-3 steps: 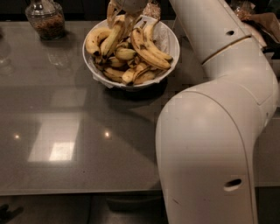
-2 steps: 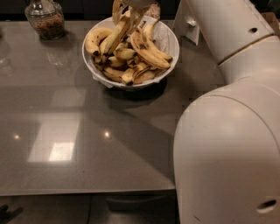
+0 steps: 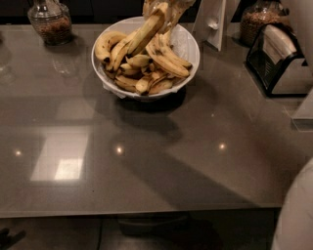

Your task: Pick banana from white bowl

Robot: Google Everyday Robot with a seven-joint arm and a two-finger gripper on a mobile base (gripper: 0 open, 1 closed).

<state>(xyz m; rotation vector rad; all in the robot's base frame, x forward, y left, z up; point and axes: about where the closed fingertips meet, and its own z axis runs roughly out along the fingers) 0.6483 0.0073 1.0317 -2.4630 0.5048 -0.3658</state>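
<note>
Pincer (image 3: 164, 10) grips the banana (image 3: 142, 34) by its upper end — above white bowl (image 3: 185, 42).

Hand (image 3: 165, 9) above white bowl (image 3: 190, 49), glass jar (image 3: 49, 22) left, black rack (image 3: 276, 58) right, bare tabletop (image 3: 146, 161) in front

- A glossy grey table (image 3: 161, 171) mirrors small ceiling lights.
- A glass jar (image 3: 49, 22) stands far left, a second jar (image 3: 259, 19) far right.
- Dark floor (image 3: 58, 234) shows below.
</note>
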